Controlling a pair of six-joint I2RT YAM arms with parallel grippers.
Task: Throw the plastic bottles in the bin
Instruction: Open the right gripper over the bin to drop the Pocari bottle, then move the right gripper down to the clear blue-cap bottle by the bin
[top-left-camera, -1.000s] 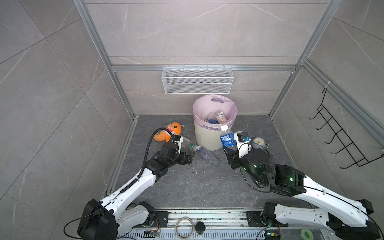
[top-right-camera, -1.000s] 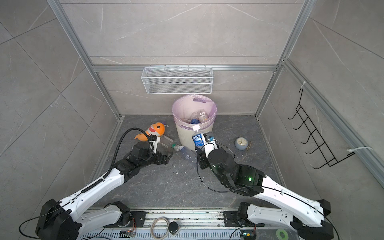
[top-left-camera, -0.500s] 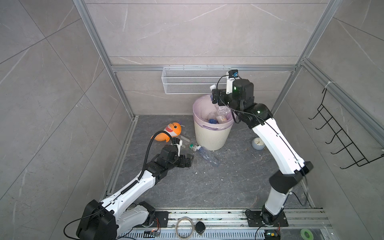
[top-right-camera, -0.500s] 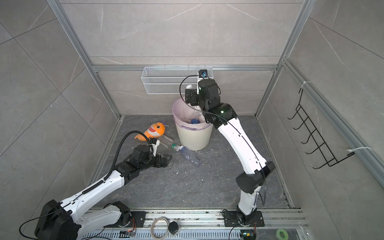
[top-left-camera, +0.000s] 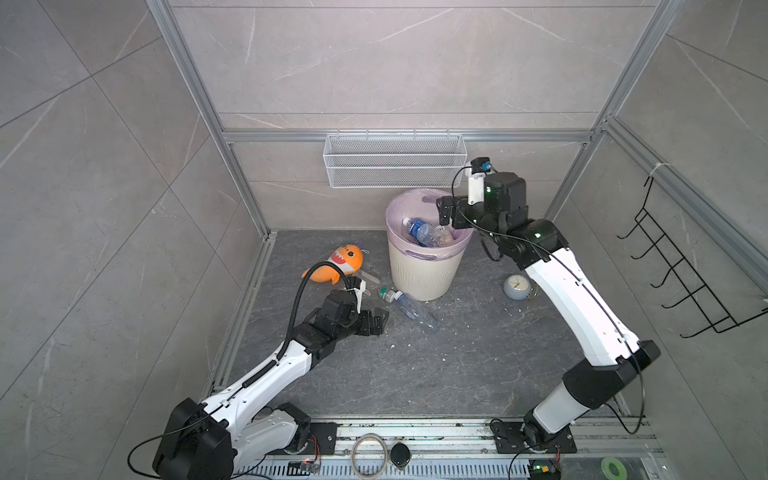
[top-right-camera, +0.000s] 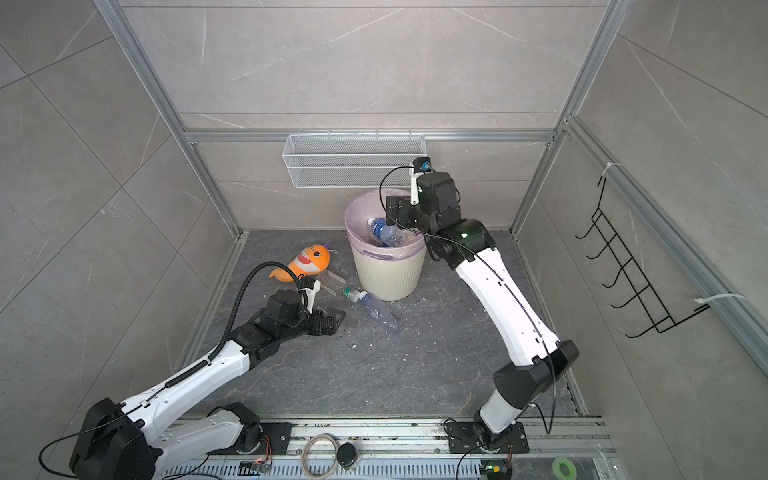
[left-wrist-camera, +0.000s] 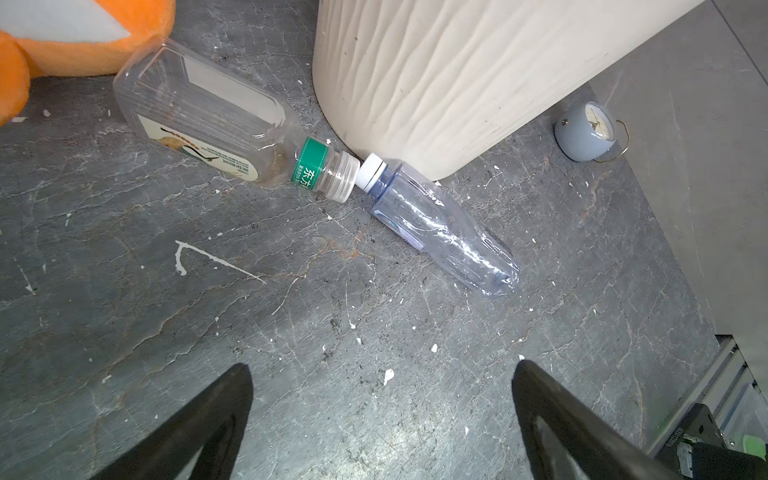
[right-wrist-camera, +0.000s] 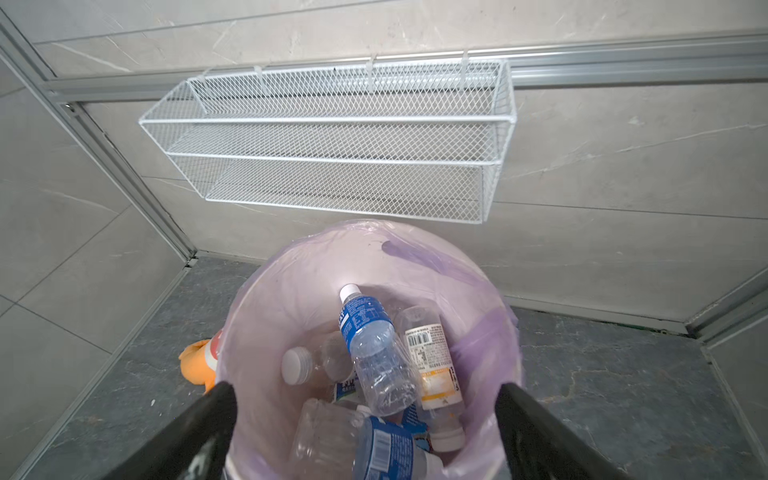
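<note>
- So, right hand (right-wrist-camera: 365, 385) hangs wide open, empty, right above the cream ribbed round plastic bin (top-left-camera: 419, 270); a blue-labelled clear bottle (right-wrist-camera: 370, 353) tops the pile below it.
- And the left hand (left-wrist-camera: 382, 365), wide open too, sits low; a thin crinkly clear bottle with white cap (left-wrist-camera: 440, 232) lies just ahead, cap touching a squarish clear green-banded bottle (left-wrist-camera: 199, 112).
- I'd pinch the round one mid-body, crosswise, gently: thin plastic dents and slips.

I see plush toy (right-wrist-camera: 195, 361) mostly behind bin (right-wrist-camera: 291, 299) | lowest blue-labelled bottle (right-wrist-camera: 384, 453) cut by frame edge
</note>
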